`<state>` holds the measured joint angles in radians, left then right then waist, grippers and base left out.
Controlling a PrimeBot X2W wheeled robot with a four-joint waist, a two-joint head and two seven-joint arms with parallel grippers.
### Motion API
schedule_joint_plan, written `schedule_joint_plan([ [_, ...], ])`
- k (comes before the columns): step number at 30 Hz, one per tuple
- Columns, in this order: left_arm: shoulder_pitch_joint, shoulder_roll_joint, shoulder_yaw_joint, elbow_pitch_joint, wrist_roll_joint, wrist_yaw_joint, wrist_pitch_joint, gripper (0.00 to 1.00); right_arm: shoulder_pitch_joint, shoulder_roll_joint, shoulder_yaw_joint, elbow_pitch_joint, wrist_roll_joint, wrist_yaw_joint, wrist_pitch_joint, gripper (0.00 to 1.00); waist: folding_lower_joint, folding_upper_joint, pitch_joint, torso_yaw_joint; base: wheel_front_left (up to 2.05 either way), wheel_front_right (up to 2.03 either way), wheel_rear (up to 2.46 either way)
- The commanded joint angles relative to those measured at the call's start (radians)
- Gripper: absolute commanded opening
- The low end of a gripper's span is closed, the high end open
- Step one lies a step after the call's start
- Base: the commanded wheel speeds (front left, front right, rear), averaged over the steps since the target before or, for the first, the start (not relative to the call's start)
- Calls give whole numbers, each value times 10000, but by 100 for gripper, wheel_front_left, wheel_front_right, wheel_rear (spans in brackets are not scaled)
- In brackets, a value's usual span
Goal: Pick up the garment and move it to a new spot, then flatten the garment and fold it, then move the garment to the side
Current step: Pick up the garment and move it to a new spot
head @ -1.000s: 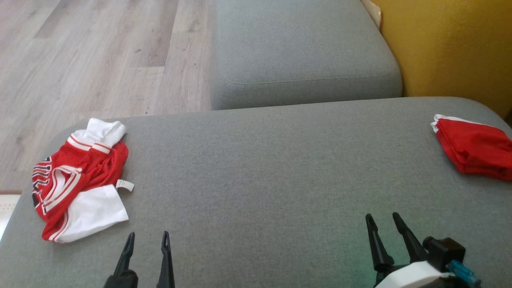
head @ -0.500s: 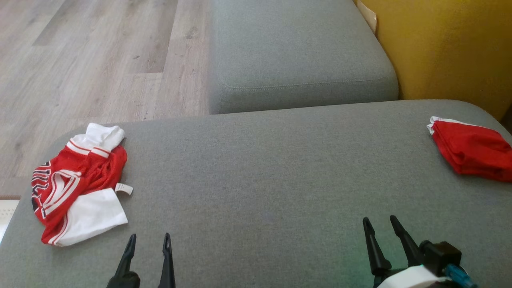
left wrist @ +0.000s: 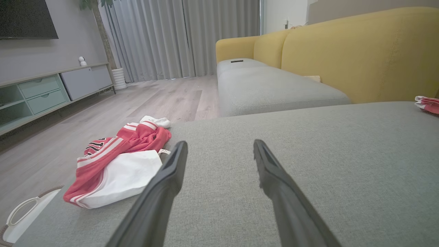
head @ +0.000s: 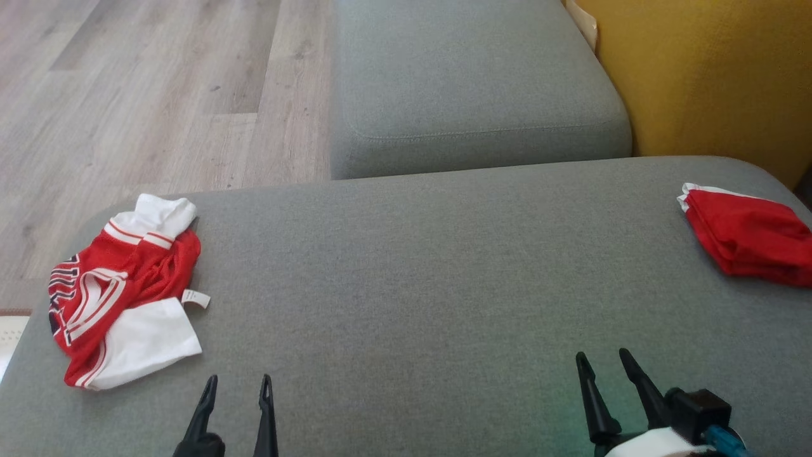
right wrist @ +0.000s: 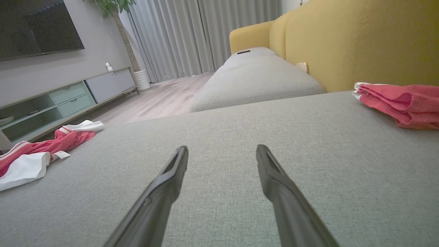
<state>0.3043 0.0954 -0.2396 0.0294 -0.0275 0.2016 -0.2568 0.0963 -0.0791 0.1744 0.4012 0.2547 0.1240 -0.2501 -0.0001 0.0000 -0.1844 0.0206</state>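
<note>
Two grippers held released at the near edge of a wide grey fabric sofa cushion (head: pixel 412 266).
The left gripper (head: pixel 240 379) and right gripper (head: pixel 602 355) are seen with jaws spread and nothing grasped. A crumpled red-and-white mesh garment (head: pixel 120 298) is found at the cushion's left edge, and a folded red cloth (head: pixel 748 244) at its right edge. Beyond, a second grey cushion (head: pixel 469 76) is flanked by pale wooden floor (head: pixel 127 95) and a yellow backrest (head: pixel 710 76).

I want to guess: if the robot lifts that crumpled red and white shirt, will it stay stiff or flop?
Probably floppy: the shirt lies crumpled in soft folds. It looks thin, so likely light. Its white sleeves may dangle.
</note>
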Motion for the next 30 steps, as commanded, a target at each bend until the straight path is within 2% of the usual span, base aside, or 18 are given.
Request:
schedule_joint_plan([
  [1,-452,-82,417,-275,71,-11,-49,100,-331,-32,153,-341,-44,67,-116,100,1,0,17,5,0,0,0],
  [7,-484,-98,447,-192,63,-91,-49,100,-263,0,120,-373,13,67,-116,100,1,0,59,126,0,0,0],
  [14,-524,-75,503,-179,101,-161,-49,100,-162,48,135,-406,99,67,-116,100,1,0,89,716,0,0,0],
  [17,-465,-38,542,-226,117,-165,-49,100,-92,82,132,-436,155,67,-116,100,1,0,100,1155,0,0,0],
  [18,-452,17,533,-266,153,-200,-49,100,-58,109,106,-464,179,67,-116,100,1,0,135,1544,0,0,0],
  [24,-362,248,671,-426,197,-181,-49,100,-39,199,107,-548,228,67,-116,100,1,0,208,2752,0,0,0],
  [30,-216,534,942,-651,175,-142,-49,100,-67,255,174,-559,215,67,-116,100,1,0,353,3699,0,0,0],
])
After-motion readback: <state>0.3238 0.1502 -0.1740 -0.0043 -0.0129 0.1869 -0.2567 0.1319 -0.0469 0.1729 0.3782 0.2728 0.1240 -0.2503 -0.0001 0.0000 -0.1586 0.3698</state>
